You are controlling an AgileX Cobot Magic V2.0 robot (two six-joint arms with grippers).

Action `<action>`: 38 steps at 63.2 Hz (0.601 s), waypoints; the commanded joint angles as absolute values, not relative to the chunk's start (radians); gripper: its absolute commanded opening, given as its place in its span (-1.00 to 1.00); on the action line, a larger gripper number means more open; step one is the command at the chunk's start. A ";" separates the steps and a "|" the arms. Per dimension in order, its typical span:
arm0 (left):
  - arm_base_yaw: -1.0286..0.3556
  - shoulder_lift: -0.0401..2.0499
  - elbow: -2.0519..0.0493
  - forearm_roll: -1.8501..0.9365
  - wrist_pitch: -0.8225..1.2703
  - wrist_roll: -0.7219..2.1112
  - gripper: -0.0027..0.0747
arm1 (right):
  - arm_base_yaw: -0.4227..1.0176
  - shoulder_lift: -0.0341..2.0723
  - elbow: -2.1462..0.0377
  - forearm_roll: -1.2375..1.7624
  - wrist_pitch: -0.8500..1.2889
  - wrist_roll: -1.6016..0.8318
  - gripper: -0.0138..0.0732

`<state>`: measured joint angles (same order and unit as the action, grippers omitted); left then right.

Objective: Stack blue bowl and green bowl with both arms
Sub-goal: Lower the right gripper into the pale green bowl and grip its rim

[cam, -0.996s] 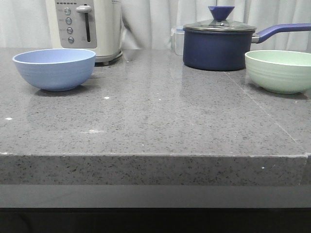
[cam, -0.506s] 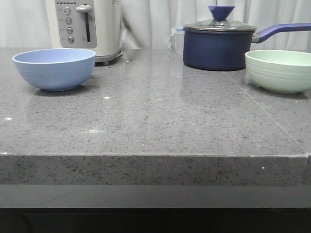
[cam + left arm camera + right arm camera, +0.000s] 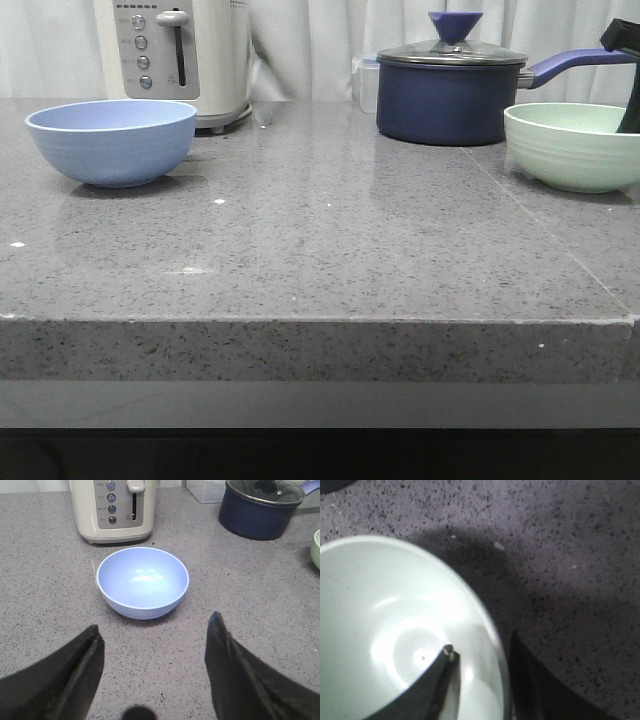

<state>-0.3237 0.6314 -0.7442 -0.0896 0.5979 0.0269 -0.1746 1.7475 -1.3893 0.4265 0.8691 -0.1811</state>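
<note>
The blue bowl (image 3: 111,140) stands upright at the left of the grey counter. In the left wrist view it (image 3: 142,581) lies ahead of my left gripper (image 3: 155,625), which is open, empty and well short of it. The green bowl (image 3: 575,145) stands at the right edge. My right gripper (image 3: 481,644) is open and straddles the rim of the green bowl (image 3: 380,625), with one finger inside and one outside, a small gap still showing. In the front view only part of the right gripper (image 3: 630,105) shows, dipping into the bowl.
A dark navy lidded saucepan (image 3: 452,92) with a long handle stands just behind and left of the green bowl. A cream toaster (image 3: 180,55) stands behind the blue bowl. A clear container (image 3: 366,82) sits by the saucepan. The counter's front edge (image 3: 320,322) is near.
My right gripper has come into the front view at the far right and lowered over the green bowl's rim. Both bowls stay where they were.
</note>
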 commanded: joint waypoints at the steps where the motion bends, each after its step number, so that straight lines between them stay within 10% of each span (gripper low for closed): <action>1: -0.332 0.638 -0.776 -0.100 0.519 0.026 0.21 | -0.181 1.705 -1.424 0.456 0.825 -0.199 -0.28; 24: -0.332 0.638 -0.776 -0.100 0.519 0.026 0.21 | -0.181 1.702 -1.425 0.449 0.818 -0.214 -0.84; 38: -0.332 0.638 -0.776 -0.100 0.519 0.026 0.21 | -0.142 1.656 -1.425 0.442 0.819 -0.240 -0.82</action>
